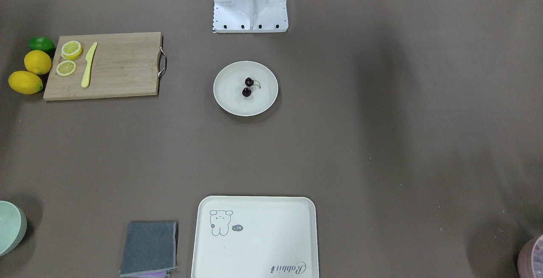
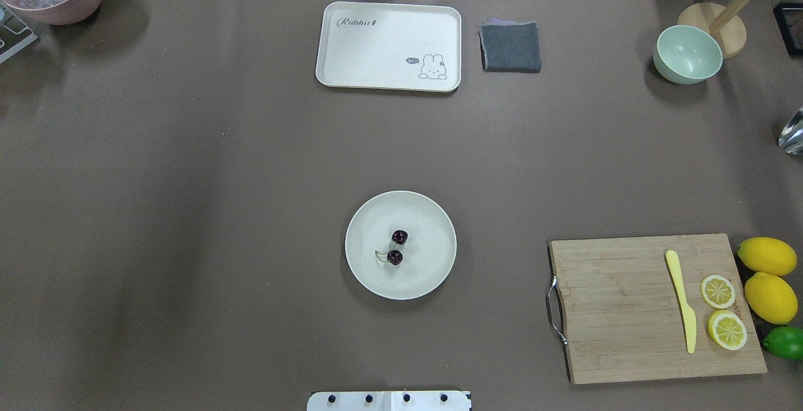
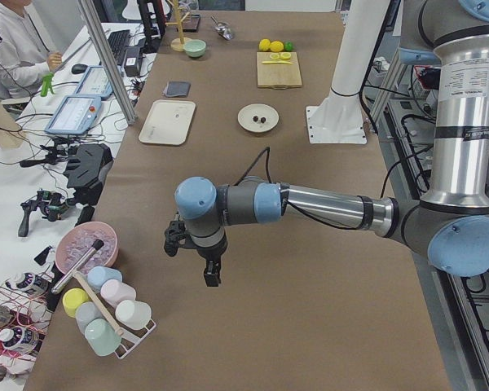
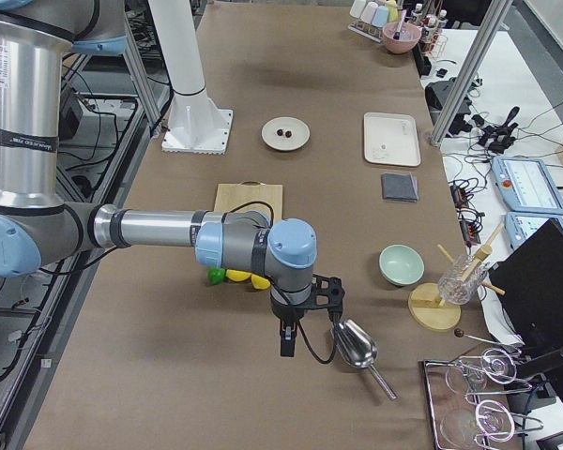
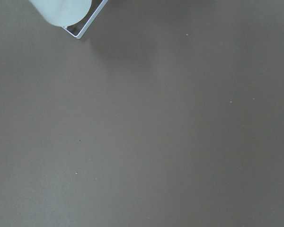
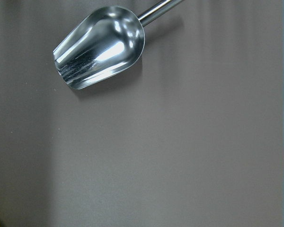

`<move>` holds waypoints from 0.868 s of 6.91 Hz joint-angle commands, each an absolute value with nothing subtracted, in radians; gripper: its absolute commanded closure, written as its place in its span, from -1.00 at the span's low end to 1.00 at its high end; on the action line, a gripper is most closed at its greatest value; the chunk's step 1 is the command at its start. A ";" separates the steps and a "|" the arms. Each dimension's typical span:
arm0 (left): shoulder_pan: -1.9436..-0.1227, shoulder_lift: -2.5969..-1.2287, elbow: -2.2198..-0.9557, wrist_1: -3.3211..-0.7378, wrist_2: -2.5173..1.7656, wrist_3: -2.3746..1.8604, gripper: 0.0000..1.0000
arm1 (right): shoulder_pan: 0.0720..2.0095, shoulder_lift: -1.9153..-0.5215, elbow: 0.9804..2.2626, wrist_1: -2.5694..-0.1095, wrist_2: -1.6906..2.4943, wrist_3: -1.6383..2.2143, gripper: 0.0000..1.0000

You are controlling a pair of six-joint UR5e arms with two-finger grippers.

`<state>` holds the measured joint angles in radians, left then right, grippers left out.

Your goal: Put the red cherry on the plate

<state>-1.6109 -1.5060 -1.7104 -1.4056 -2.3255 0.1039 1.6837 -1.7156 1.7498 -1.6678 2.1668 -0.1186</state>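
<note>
The red cherry, a dark glossy pair on thin green stems, lies inside the round cream plate at the table's middle, in front of the robot base. From overhead the red cherry sits slightly left of the plate's centre. Neither gripper is near it. The left gripper hangs over bare table far to the robot's left, and the right gripper hangs far to the right beside a metal scoop. Only the side views show them, so I cannot tell whether they are open or shut.
A cutting board with lemon slices and a yellow knife lies right of the plate, with lemons and a lime beyond. A cream tray, grey cloth and green bowl sit along the far side. The scoop lies under the right wrist.
</note>
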 commanded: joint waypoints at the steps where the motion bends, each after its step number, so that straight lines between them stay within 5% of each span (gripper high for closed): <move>1: -1.623 -1.467 -1.663 -1.483 -2.327 0.103 -0.96 | 1.683 -1.721 1.740 -1.658 2.167 -0.117 -1.00; 6: -1.628 -1.480 -1.664 -1.482 -2.327 0.103 -0.96 | 1.683 -1.714 1.606 -1.654 2.328 -0.123 -1.00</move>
<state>-1.6278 -1.4778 -1.6618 -1.4821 -2.3270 0.1028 1.6828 -1.7200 1.6374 -1.6568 2.2856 -0.1190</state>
